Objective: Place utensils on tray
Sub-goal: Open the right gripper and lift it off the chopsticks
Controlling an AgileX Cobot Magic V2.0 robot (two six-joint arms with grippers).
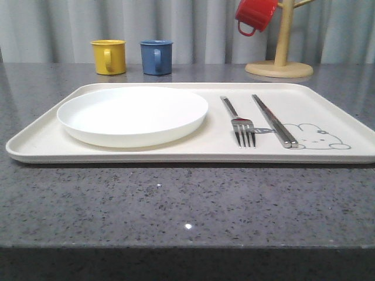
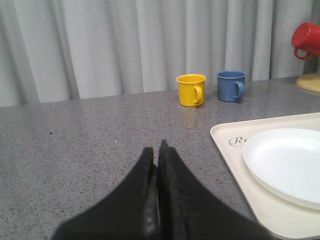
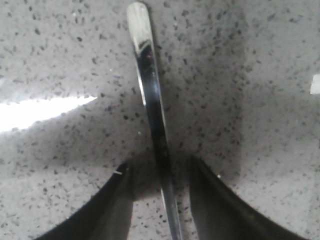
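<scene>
Front view takes in the cream tray (image 1: 328, 96) across the middle of the frame, lying on the grey speckled table (image 1: 176, 205). A round white plate (image 1: 132, 115) sits on the tray's left half. Right of centre, the fork (image 1: 239, 122) lies with its tines toward the lower edge of the picture, and the chopsticks (image 1: 273, 120) lie just beside it, their near ends over the grey rabbit drawing (image 1: 319, 137). At upper left stand a yellow mug (image 1: 109, 57) and a blue mug (image 1: 156, 57); at upper right a red mug (image 1: 255, 15) hangs on a wooden mug stand (image 1: 280, 58).

Left wrist view adds the left gripper (image 2: 158, 150) at the bottom centre, its dark fingers pressed together with nothing between them, above bare table well apart from the tray's corner at lower right.

Right wrist view shows what the others miss: a slim silver utensil handle (image 3: 150, 95), probably the spoon's, running from the top centre down between the two dark fingers (image 3: 107, 210) of the right gripper (image 3: 160, 172). The fingers stand narrowly apart on either side of the handle, close but not visibly touching it, over the speckled table rather than the tray.
</scene>
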